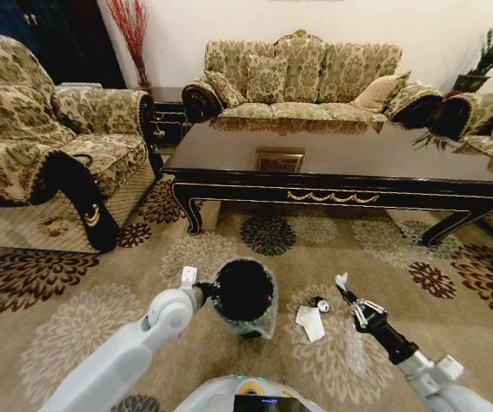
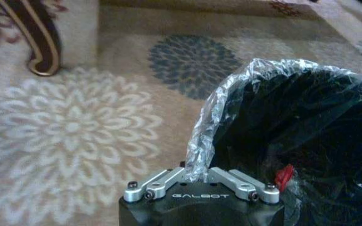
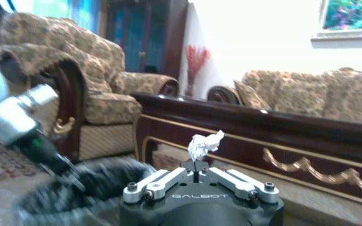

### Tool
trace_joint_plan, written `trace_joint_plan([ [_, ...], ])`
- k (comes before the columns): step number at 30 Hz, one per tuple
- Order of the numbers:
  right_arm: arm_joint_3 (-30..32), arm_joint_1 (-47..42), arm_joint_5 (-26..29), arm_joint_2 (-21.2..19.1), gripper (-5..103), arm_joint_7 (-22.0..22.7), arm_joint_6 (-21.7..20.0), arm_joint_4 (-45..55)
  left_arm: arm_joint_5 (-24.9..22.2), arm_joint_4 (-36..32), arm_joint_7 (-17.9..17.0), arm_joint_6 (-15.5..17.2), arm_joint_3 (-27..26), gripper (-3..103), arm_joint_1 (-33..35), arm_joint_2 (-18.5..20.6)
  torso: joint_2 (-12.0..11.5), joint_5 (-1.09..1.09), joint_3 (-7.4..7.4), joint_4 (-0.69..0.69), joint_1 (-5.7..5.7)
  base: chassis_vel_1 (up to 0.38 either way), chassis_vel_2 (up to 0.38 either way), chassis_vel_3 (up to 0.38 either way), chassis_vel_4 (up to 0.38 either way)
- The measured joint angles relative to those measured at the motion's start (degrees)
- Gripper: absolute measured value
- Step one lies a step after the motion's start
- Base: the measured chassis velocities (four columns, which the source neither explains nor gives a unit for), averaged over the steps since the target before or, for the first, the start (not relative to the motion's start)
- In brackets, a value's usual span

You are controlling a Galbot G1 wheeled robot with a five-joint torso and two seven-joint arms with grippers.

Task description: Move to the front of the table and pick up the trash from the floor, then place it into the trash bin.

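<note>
The right end effector [image 1: 343, 284], pinched on a crumpled white scrap [image 3: 205, 143], hovered right of the trash bin [image 1: 245, 296], whose rim the left end effector [image 1: 202, 292] clamped.

The robot has pale grey rounded arms ending in black wrists. Each end effector carries silver linkage bars with dark screws and a black body with white GALBOT lettering.
</note>
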Motion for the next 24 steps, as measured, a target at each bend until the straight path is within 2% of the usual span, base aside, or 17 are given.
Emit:
trace_joint_plan([
  [3, -2.11, 0.35, -1.07, -0.60, 0, 0.80, -1.79, 2.95, -0.96, 1.66, -1.24, 0.00, 4.44, 2, -3.64, -1.63, 0.00, 0.02, 0.00, 0.01, 0.00, 0.000, 0.000, 0.000, 0.000],
  [10, -3.58, -0.29, -3.35, -2.00, 0, 0.51, -2.19, 4.40, -1.71, 3.65, -3.31, 0.00, 11.26, 2, -8.17, -4.44, 0.00, 0.02, 0.00, -0.01, 0.00, 0.000, 0.000, 0.000, 0.000],
  [13, -4.71, -0.80, -5.26, -2.36, 0, -0.19, -2.19, 5.06, -2.18, 4.80, -4.41, 0.00, 16.03, 2, -10.98, -5.62, 0.00, 0.02, 0.00, -0.01, 0.00, 0.000, 0.000, 0.000, 0.000],
  [24, -8.12, 0.14, -8.59, -2.10, 0, -0.15, -1.99, 3.77, -2.31, 6.78, -6.30, 0.00, 21.20, 2, -14.54, -9.24, 0.01, 0.02, 0.00, -0.01, 0.00, 0.000, 0.000, 0.000, 0.000],
])
